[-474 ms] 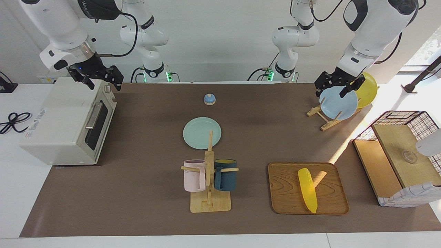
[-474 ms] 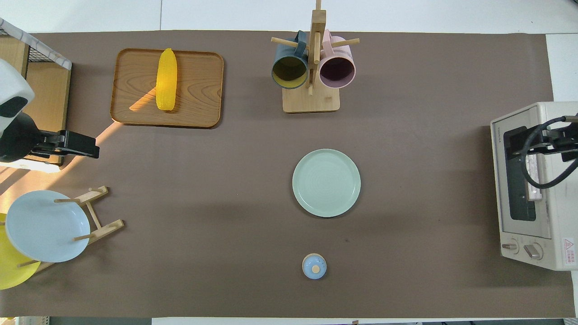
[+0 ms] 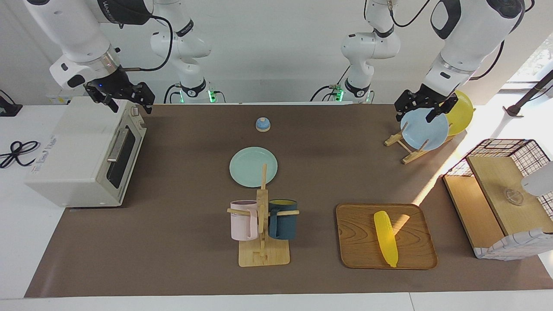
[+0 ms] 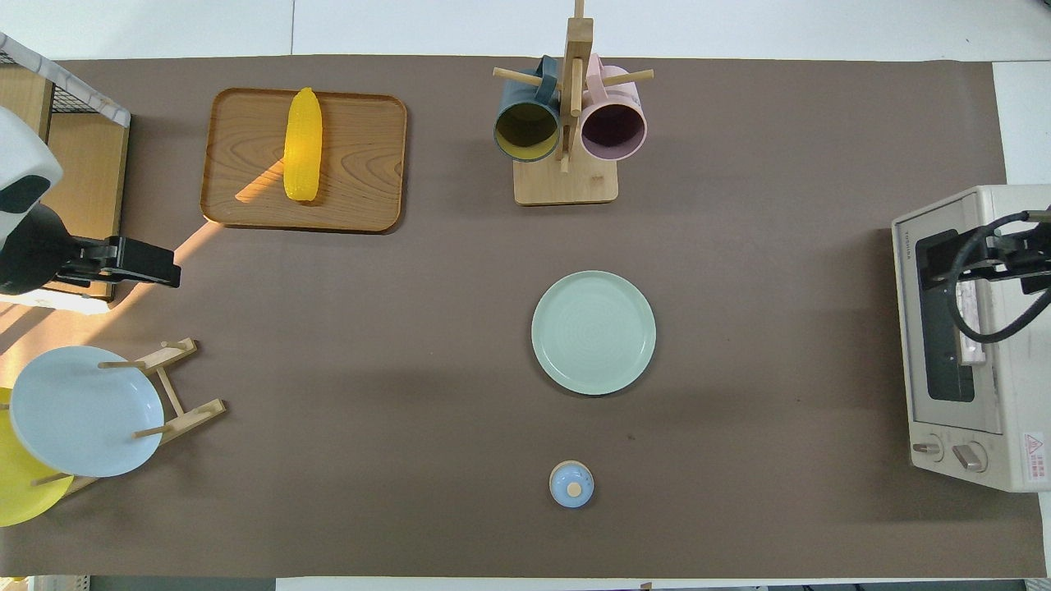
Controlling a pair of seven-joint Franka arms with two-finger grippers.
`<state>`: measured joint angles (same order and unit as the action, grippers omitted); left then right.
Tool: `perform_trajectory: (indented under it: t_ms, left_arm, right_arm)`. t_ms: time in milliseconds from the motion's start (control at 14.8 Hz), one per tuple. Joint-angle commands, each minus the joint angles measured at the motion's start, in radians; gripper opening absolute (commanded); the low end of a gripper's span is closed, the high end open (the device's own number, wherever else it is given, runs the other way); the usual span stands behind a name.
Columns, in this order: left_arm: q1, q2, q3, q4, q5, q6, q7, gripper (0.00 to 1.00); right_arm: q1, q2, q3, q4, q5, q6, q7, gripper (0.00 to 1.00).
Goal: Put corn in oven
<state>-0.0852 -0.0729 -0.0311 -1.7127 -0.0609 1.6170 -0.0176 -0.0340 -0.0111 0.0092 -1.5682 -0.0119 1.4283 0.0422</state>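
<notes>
From overhead, my left arm's body runs off the picture's edge, and my right gripper (image 4: pixel 1022 263) is half cut off over the oven (image 4: pixel 944 460), hiding part of its top. The oven's door is shut, so its inside is unseen. The yellow plate (image 4: pixel 16 501) sits mostly hidden by the blue plate (image 4: pixel 82 419). The basket (image 3: pixel 505 190) runs past the frame.

Open brown mat (image 3: pixel 181 242) from oven (image 3: pixel 86 153) door to mug rack (image 3: pixel 262 224), nothing standing in front of the door; door shut. Mug rack stands between oven and tray (image 3: pixel 386 235). Green plate (image 3: pixel 253 166) lies flat at rack's 12 o'clock. Basket (image 3: pixel 501 194) crowds tray at 3 o'clock.
</notes>
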Motion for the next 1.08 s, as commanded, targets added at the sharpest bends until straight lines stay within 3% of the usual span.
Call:
perform_trajectory:
  t_ms: [0,68,203,474,812,1015]
  left_arm:
    - [-0.005,0.007,-0.001,0.007,0.015,0.033,-0.010,1.00]
    - [-0.011,0.005,-0.001,0.002,0.015,0.047,-0.046,1.00]
    - [-0.013,0.008,-0.003,0.001,0.015,0.064,-0.062,1.00]
    - [-0.019,0.093,-0.004,0.027,0.004,0.124,-0.062,1.00]
    - [-0.063,0.398,-0.003,0.237,0.015,0.171,-0.056,1.00]
    - [-0.070,0.504,-0.003,0.254,0.018,0.300,-0.045,1.00]
  right_arm:
    - [-0.015,-0.012,0.003,-0.029,0.029,0.027,-0.036,1.00]
    - [-0.012,-0.026,0.003,-0.058,0.029,0.065,-0.057,0.80]
    - [-0.011,-0.035,0.003,-0.079,0.027,0.066,-0.074,0.00]
    - [-0.026,-0.075,0.000,-0.167,0.014,0.115,-0.073,0.00]
    - [-0.075,-0.144,-0.008,-0.390,-0.039,0.338,-0.079,0.00]
    - [-0.110,-0.153,-0.008,-0.496,-0.065,0.445,-0.073,0.00]
